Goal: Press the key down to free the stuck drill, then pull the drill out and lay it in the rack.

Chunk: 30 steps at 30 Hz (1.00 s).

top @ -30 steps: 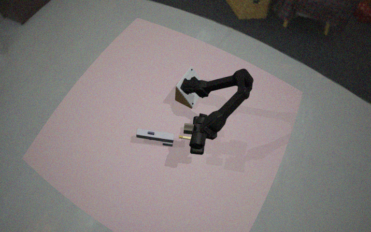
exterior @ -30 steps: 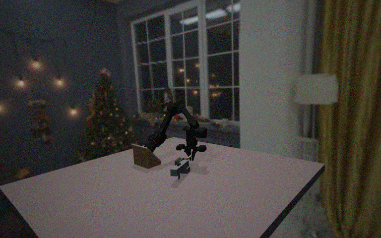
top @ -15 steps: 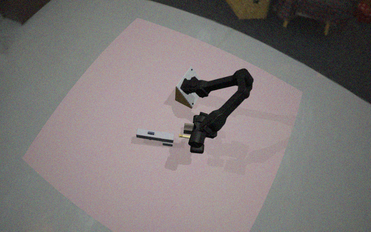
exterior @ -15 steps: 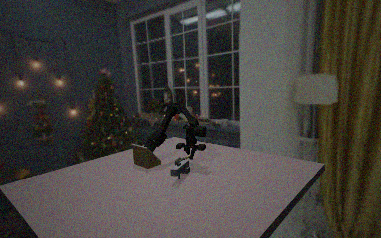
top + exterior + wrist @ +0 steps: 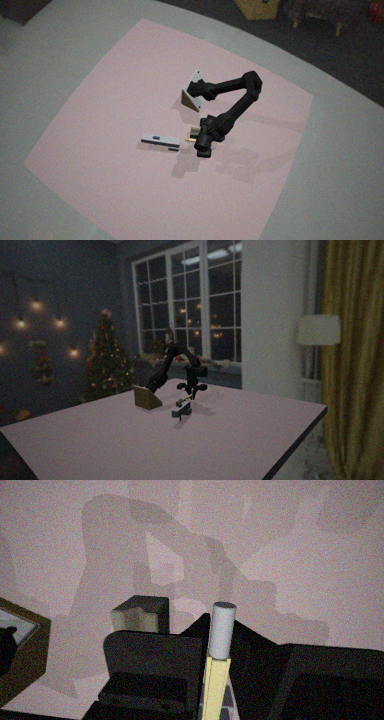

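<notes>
drill (image 5: pixel 216 680) pinched between fingers, shank end showing

One drill (image 5: pixel 216 672), one rack (image 5: pixel 140 614), one grey block (image 5: pixel 160 140), one key (image 5: pixel 156 137), one wedge stand (image 5: pixel 192 94)

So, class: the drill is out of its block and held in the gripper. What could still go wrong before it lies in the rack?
1. The gripper pinches only the thin grey shank of the drill, so the drill might twist or slip as it is carried.
2. The rack sits close beside the wrist and is partly hidden by it from above, so the fingers could knock the rack.
3. The drill's tip points towards the grey block, so a swing might clip it.
</notes>
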Each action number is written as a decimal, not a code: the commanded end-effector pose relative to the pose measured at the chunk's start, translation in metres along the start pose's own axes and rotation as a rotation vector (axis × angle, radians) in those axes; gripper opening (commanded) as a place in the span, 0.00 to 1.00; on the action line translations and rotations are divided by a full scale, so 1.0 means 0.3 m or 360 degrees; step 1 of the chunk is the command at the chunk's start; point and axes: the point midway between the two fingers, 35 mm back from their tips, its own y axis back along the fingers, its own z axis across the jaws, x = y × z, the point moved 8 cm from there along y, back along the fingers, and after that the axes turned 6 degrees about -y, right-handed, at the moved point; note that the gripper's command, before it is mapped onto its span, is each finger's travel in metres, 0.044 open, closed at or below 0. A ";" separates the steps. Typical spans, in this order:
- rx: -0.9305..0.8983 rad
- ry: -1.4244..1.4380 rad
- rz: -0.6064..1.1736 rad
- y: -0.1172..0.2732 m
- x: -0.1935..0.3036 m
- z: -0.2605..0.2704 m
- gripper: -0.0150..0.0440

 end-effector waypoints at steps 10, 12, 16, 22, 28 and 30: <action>0.0008 0.0007 -0.0002 0.022 -0.001 -0.003 0.25; 0.0008 0.0007 -0.0002 0.025 -0.001 -0.003 0.25; 0.0008 0.0007 -0.0001 0.030 -0.001 -0.003 0.25; 0.0008 0.0007 -0.0001 0.038 -0.002 -0.005 0.25; 0.0008 0.0007 -0.0001 0.046 -0.004 -0.007 0.25; 0.0008 0.0007 -0.0001 0.048 -0.004 -0.008 0.25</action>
